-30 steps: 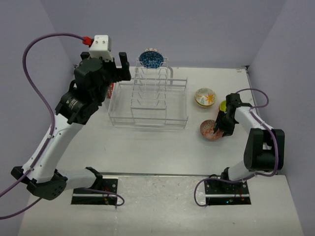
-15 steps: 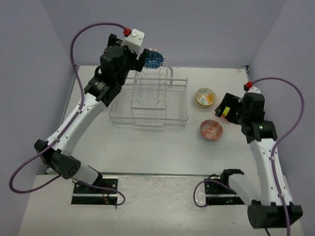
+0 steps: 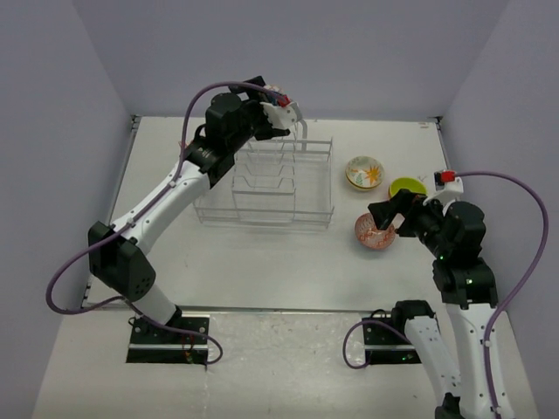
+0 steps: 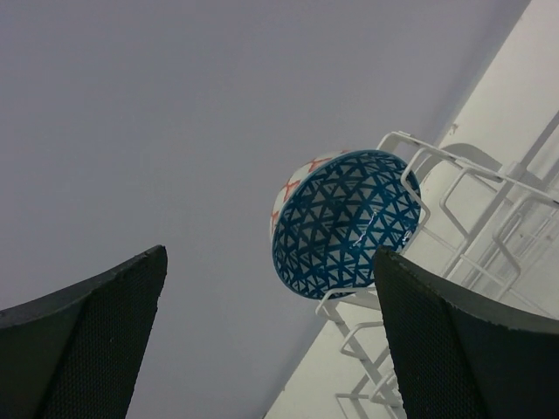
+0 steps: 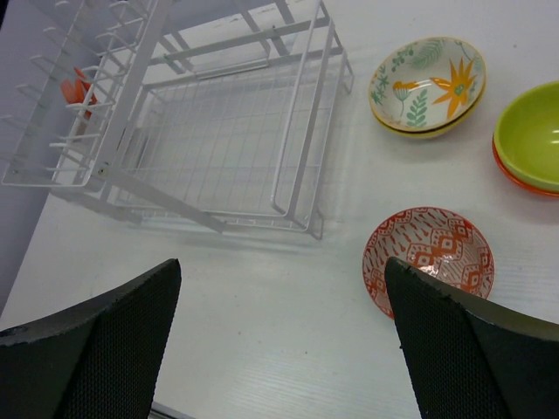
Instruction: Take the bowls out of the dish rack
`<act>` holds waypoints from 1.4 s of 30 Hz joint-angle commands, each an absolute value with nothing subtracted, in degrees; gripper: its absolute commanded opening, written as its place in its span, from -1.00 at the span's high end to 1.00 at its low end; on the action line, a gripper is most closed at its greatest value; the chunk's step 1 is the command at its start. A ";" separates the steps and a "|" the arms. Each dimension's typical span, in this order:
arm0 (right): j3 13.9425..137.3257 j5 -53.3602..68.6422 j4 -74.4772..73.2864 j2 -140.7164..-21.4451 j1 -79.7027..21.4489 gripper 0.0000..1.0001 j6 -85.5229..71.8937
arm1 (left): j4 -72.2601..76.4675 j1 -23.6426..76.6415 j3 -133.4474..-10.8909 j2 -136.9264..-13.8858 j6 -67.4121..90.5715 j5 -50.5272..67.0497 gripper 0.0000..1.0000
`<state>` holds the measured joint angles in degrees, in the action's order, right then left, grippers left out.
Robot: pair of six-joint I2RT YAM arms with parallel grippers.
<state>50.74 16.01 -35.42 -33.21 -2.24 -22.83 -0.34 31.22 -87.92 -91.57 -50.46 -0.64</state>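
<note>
A white bench [image 3: 262, 262] fills the overhead view, walled in pale lilac. A large white wire dish rack [image 3: 264, 212] sits on it, left of centre and toward the top of the frame, with a low basket and a taller slotted section behind.

The left arm [image 3: 166, 196] reaches from the lower left up to the top of the rack. Its claw [image 4: 269, 251] is open, the two dark fingers spread wide at the bottom corners of the wrist view. Between them, farther off, a blue lattice-patterned bowl [image 4: 345, 223] stands on edge in the rack's upright slots, untouched.

The right arm [image 3: 454, 253] rises at the lower right. Its claw [image 5: 281, 262] is also open and holds nothing, hanging above the bench.

The other bowls rest on the bench to the right of the rack. A cream floral bowl [image 5: 428, 85] is nearest the top of the frame. A yellow-green bowl [image 5: 533, 135] sits nested in an orange-red bowl [image 5: 515, 175] at the right edge. A red-and-white patterned bowl [image 5: 428, 257] lies below them, just beside the right claw.

Something orange [image 5: 74, 90] shows behind the rack's wires at the upper left of the right wrist view.
</note>
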 commanded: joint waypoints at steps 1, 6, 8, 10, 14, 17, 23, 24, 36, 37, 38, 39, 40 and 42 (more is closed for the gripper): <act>51.76 17.77 -32.51 -31.29 -2.29 -0.98 -21.71 | -1.63 30.67 -93.68 -95.26 -55.89 2.98 -1.00; 51.68 16.87 -30.94 -29.45 -2.29 -0.98 -21.45 | -2.12 30.59 -95.97 -100.10 -59.06 2.03 -0.99; 51.68 17.58 -30.67 -29.35 -2.29 -0.98 -21.27 | -2.28 30.67 -97.73 -102.55 -60.46 1.32 -0.97; 51.68 17.75 -30.50 -29.44 -2.55 -0.98 -21.18 | -3.07 30.67 -99.83 -104.14 -61.34 0.27 -0.87; 51.50 18.19 -30.23 -29.62 -3.34 -0.98 -20.83 | -1.06 30.67 -100.37 -106.87 -62.40 -2.55 -0.75; 51.42 18.46 -30.06 -29.45 -3.69 -0.98 -20.66 | -1.05 30.59 -101.77 -108.45 -63.37 -3.60 -0.48; 51.42 18.54 -29.71 -29.27 -3.96 -0.98 -20.57 | -0.97 30.67 -103.01 -108.99 -63.81 -4.04 -0.18; 51.33 18.54 -29.53 -29.18 -4.13 -0.98 -20.57 | -1.05 30.59 -102.92 -108.90 -63.81 -4.04 -0.17; 50.89 19.25 -28.65 -28.83 -4.31 -0.98 -20.39 | 1.93 30.41 -103.45 -110.04 -65.83 -6.15 0.29; 50.80 19.34 -28.65 -28.74 -4.31 -0.98 -20.48 | 2.02 30.32 -103.45 -110.13 -66.00 -6.24 0.31; 50.80 19.25 -28.57 -28.57 -4.39 -0.98 -20.39 | 2.02 30.41 -103.45 -110.13 -66.09 -6.50 0.38; 50.89 19.25 -28.56 -28.56 -4.48 -0.98 -20.39 | 2.02 30.32 -103.36 -110.13 -66.35 -6.50 0.42; 50.80 19.34 -28.48 -28.48 -4.57 -0.98 -20.30 | 2.11 30.41 -103.19 -110.04 -66.44 -6.59 0.48; 50.80 19.34 -28.56 -28.39 -4.57 -0.98 -20.30 | 2.20 30.41 -103.36 -110.13 -66.53 -6.59 0.52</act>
